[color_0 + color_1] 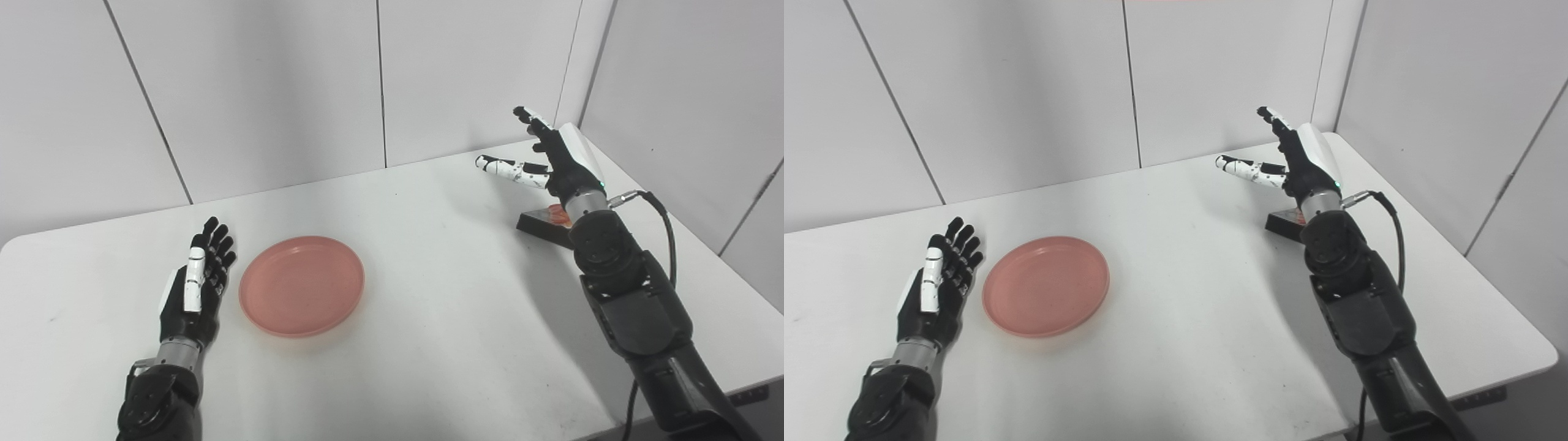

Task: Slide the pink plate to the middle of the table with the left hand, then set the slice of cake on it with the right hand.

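The pink plate [302, 285] lies flat on the white table [441, 318], left of the middle. My left hand [196, 285] rests open just left of the plate's rim, fingers straight, with a thin gap between it and the plate. The slice of cake [546, 222], dark with a red top, lies at the right side of the table, partly hidden behind my right wrist. My right hand [548, 156] is open and empty, raised above and beyond the cake, fingers spread. The plate [1046, 286], the cake [1285, 221] and both hands show in the right eye view too.
White wall panels [275, 92] close the table at the back and on the right. A black cable [664, 226] loops off my right forearm. The table's right edge runs close past the right arm.
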